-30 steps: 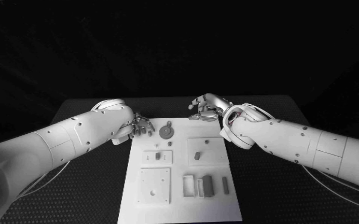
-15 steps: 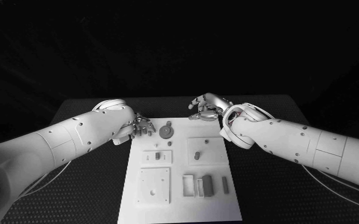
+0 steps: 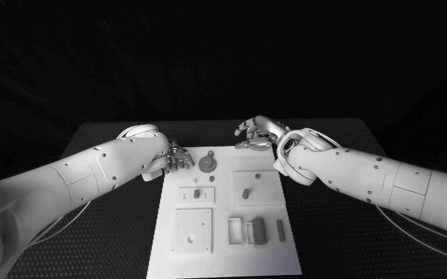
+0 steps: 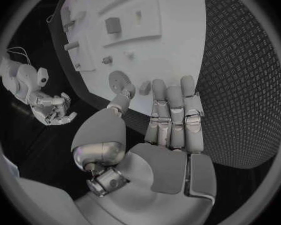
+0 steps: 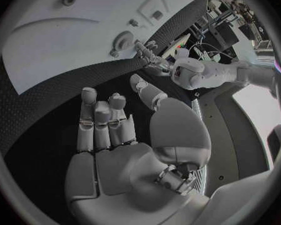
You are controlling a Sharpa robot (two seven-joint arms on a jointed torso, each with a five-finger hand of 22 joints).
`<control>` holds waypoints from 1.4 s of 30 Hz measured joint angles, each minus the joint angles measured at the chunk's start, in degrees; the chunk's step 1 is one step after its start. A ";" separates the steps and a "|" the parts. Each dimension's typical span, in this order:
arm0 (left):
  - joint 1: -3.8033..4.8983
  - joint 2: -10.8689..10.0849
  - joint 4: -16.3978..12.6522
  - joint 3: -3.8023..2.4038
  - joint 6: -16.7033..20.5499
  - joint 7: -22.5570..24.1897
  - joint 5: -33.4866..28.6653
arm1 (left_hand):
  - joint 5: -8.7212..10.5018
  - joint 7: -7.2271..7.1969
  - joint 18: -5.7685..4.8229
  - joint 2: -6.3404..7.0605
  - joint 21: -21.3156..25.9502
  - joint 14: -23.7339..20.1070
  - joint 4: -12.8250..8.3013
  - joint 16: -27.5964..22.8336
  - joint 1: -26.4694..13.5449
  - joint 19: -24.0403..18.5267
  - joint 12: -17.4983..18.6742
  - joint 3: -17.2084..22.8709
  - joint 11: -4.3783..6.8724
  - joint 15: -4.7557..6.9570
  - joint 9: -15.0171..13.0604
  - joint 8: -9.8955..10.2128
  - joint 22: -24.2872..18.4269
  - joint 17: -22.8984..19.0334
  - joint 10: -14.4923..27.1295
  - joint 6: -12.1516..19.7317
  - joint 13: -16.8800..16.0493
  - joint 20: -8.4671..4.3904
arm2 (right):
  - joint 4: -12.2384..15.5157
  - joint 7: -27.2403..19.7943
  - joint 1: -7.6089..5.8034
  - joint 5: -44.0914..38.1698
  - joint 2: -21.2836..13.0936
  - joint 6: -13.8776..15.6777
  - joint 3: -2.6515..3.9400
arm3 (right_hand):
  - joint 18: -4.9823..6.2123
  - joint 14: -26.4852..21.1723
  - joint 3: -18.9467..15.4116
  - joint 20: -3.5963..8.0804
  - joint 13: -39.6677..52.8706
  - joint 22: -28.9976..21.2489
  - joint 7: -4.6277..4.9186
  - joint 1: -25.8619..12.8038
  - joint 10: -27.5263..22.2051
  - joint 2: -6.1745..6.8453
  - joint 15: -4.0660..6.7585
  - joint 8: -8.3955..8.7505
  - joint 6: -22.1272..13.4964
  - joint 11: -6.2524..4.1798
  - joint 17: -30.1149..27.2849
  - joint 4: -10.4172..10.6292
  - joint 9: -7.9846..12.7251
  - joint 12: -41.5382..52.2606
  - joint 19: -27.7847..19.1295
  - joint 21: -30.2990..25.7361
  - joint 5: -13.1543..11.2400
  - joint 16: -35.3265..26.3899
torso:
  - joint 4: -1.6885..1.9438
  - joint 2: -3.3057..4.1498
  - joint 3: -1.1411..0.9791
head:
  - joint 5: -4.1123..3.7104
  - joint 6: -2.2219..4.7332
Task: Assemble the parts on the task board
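The white task board (image 3: 223,253) lies in the middle of the black table. A grey round disc part (image 3: 207,163) sits near its far edge, with small grey parts (image 3: 245,194) in the raised squares in front of it. My left hand (image 3: 177,158) hovers at the board's far left corner, fingers apart and holding nothing, its fingertips (image 4: 168,92) close to the disc (image 4: 118,78). My right hand (image 3: 254,134) hangs over the table just beyond the board's far edge, also holding nothing. The right wrist view shows its fingers (image 5: 100,115) loosely extended above the mat, with the disc (image 5: 123,39) and left hand (image 5: 150,55) beyond.
Near the board's front stand a square white plate (image 3: 193,230) and several upright blocks (image 3: 259,230). A small raised square (image 3: 197,194) holds another grey part. Black textured mat (image 3: 354,240) surrounds the board on both sides.
My left hand has edged slightly toward the disc at the board's far left corner. The right hand and the parts have stayed where they were.
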State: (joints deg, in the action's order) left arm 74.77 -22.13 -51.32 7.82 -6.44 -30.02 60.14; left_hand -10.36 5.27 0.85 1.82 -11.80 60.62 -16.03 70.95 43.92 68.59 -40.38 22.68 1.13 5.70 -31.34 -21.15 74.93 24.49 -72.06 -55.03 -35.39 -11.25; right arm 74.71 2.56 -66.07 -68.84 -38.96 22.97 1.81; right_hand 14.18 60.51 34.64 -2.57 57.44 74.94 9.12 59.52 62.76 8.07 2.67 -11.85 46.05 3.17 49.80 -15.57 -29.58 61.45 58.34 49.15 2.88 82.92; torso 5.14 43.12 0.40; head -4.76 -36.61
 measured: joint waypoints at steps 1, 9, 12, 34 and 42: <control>-0.01 0.00 0.02 0.00 0.00 0.04 -0.06 | 0.00 -0.04 0.00 0.01 0.00 0.00 -0.06 0.00 -0.01 0.00 0.00 -0.06 0.00 0.00 0.01 -0.01 0.00 -0.04 0.00 -0.05 0.00 0.00 | 0.00 0.00 0.00 0.00 0.00 0.00 0.00 | -0.01 0.07 0.00 0.00 0.00 0.00 0.01 0.00 0.00 0.00 0.07 0.00 0.01 0.00 0.00 0.00 0.00 0.00 0.00 0.00 0.00 0.00 | 0.01 0.01 0.00 | -0.03 0.01; -0.05 -0.02 0.22 -0.01 0.04 0.40 -0.45 | 0.00 -0.06 0.00 -0.78 0.00 -0.03 -0.15 0.00 0.25 0.00 -0.22 -0.16 0.00 0.03 0.32 -0.16 -0.01 -0.17 0.00 -0.24 0.06 0.00 | -0.03 0.00 0.00 0.00 -0.02 -0.02 0.00 | -0.04 0.27 0.00 0.00 0.00 -0.01 0.19 0.00 0.00 0.00 0.08 0.00 0.18 0.00 0.00 0.00 0.00 0.00 0.00 0.00 0.00 0.00 | 0.03 0.01 0.00 | -0.10 -0.12; -0.07 -0.05 0.23 -0.01 0.04 0.47 -0.51 | 0.00 -0.06 0.00 -0.94 0.00 -0.13 -0.25 0.00 0.42 0.00 -0.22 -0.25 0.00 0.13 0.42 -0.16 -0.01 -0.22 0.00 -0.24 0.12 0.00 | -0.06 0.00 0.00 0.01 0.00 -0.03 0.00 | -0.05 0.27 0.00 0.00 0.01 -0.01 0.21 0.00 0.00 0.00 0.08 0.00 0.15 0.00 0.00 0.00 0.00 0.00 0.00 0.00 0.00 0.00 | 0.04 0.00 -0.01 | -0.10 -0.16; -0.12 -0.22 0.29 0.01 0.18 0.83 -1.32 | 7.10 -0.17 0.00 -2.88 0.00 -0.13 2.84 0.50 8.09 0.31 -0.72 6.98 0.00 0.13 1.05 -0.33 -0.02 -1.39 0.00 -0.34 0.82 0.32 | -0.21 0.01 0.00 0.06 0.11 -0.15 0.00 | 0.16 0.29 0.00 0.00 -0.04 -0.02 0.29 0.00 0.00 0.00 0.05 0.00 0.06 0.00 0.00 0.00 0.00 0.00 0.00 0.00 0.00 0.00 | 0.00 -0.03 -0.03 | 0.02 -0.28; -0.21 -1.03 -0.47 -0.01 0.93 1.09 -2.30 | 7.33 -0.94 0.00 -3.95 0.00 -0.12 1.27 0.97 9.17 0.53 -1.19 8.18 0.45 0.12 0.62 -1.94 -0.03 -1.58 -0.39 -2.69 1.00 0.10 | -0.35 0.01 0.00 0.13 0.18 -0.17 0.00 | 0.27 0.27 0.00 -0.01 -0.05 -0.02 0.27 0.00 0.00 0.00 0.02 0.00 0.07 0.00 -0.01 0.00 0.00 0.00 -0.01 0.00 0.00 0.00 | 0.00 -0.04 0.01 | 0.07 -0.45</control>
State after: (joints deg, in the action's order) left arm 74.56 -23.16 -51.79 7.81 -5.52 -28.93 57.84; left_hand -3.03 4.32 0.85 -2.13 -11.80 60.50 -14.76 71.92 53.09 69.13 -41.57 30.86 1.59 5.82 -30.72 -23.09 74.91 22.91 -72.45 -57.72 -34.38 -11.14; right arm 74.37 2.56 -66.07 -68.71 -38.78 22.81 1.81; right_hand 14.45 60.77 34.64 -2.58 57.39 74.92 9.39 59.52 62.77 8.07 2.69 -11.85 46.12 3.17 49.79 -15.57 -29.59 61.45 58.34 49.15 2.88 82.92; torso 5.14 43.08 0.41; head -4.69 -37.06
